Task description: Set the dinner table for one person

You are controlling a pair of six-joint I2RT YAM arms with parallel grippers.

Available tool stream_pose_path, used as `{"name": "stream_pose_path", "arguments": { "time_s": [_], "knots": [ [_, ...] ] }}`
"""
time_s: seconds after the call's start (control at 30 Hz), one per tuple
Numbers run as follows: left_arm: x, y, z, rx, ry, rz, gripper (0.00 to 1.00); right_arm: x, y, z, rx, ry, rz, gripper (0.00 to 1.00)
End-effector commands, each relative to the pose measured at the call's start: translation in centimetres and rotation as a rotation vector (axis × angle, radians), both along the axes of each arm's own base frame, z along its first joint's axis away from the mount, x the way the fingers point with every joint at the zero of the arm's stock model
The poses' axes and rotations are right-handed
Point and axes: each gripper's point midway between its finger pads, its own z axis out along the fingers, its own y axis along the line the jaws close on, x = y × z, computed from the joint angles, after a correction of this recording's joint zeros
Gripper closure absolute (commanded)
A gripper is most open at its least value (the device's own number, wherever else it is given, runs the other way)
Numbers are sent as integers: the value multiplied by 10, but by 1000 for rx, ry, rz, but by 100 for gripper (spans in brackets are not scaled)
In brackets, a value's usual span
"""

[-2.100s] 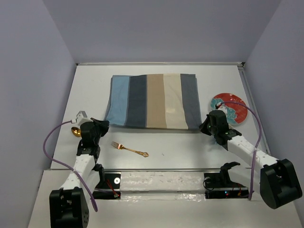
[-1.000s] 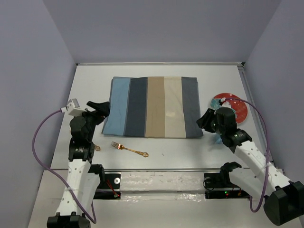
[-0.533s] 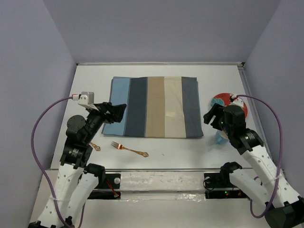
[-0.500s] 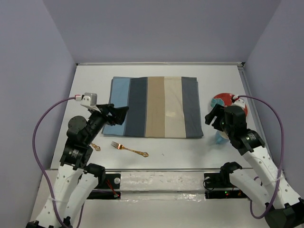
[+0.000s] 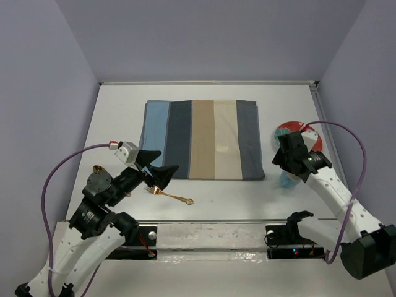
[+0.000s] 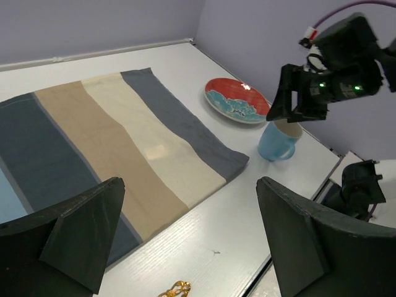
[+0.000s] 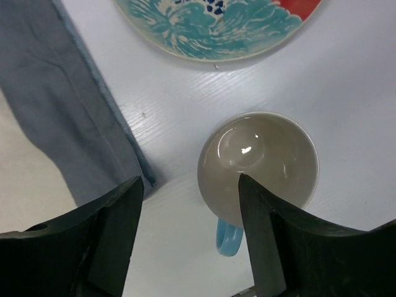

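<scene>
— On the right side, what do you have?

— My right gripper [image 7: 190,178] hangs over the blue mug [image 7: 258,164]. Its two fingers are spread wide and grip nothing. From the wrist, one finger shows to the left of the mug and the other overlaps its near rim. The mug stands upright and empty on the dinner table [image 7: 185,124], with its handle pointing away from the plate [image 7: 216,25].

— And the plate?

— It is red and teal, and it lies flat just past the mug, with a strip of bare white between them. The near right corner of the striped placemat [image 7: 80,111] ends close beside the mug without touching it.

— What about your left side?

— My left gripper [image 6: 190,180] is up in the air, fingers wide apart and nothing between them. It looks across the placemat [image 6: 111,142] toward the mug [image 6: 278,141] and the plate [image 6: 238,102].

— Where is the table in all this?

— From above, the dinner table [image 5: 117,111] runs from my bases to the back wall. The placemat [image 5: 201,139] is spread flat in its middle. The plate [image 5: 286,128] and mug [image 5: 286,181] sit at its right edge, partly under my right gripper [image 5: 281,167]. A gold fork [image 5: 173,195] lies on the bare white in front of the placemat, close below my left gripper [image 5: 168,160].
</scene>
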Motion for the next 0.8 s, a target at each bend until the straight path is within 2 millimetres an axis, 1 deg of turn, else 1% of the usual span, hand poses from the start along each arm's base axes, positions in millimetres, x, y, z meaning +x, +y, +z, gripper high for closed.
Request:
{"name": "stream_pose_path", "arguments": {
  "time_s": [0.0,0.07,0.13,0.17,0.2,0.27,0.3,0.37,0.5,0.53,0.77],
  "knots": [
    [-11,3,12,-16,-64,-8,1,13,-6,-1,-29,9,-82,35],
    [-14,4,14,-23,-70,-9,1,16,-3,-5,-20,16,-76,37],
    [-17,5,17,-29,-79,-11,1,17,-4,-11,-27,31,-92,41],
    [-17,5,17,-29,-78,-12,1,17,-4,-12,-26,37,-93,46],
    [-19,4,17,-32,-79,-17,1,17,-3,-14,-22,38,-97,47],
    [-21,4,18,-36,-82,-24,1,16,-4,-16,-23,41,-107,55],
    [-22,4,19,-38,-86,-26,1,16,-4,-17,-22,44,-107,57],
    [-25,4,20,-43,-88,-33,1,15,-4,-20,-26,53,-109,59],
    [-27,5,22,-51,-94,-35,1,12,-7,-25,-39,68,-120,60],
    [-27,5,22,-51,-93,-32,1,12,-10,-26,-44,73,-132,61],
    [-27,5,22,-52,-95,-32,1,13,-12,-29,-67,91,-131,68]
  ]
}}
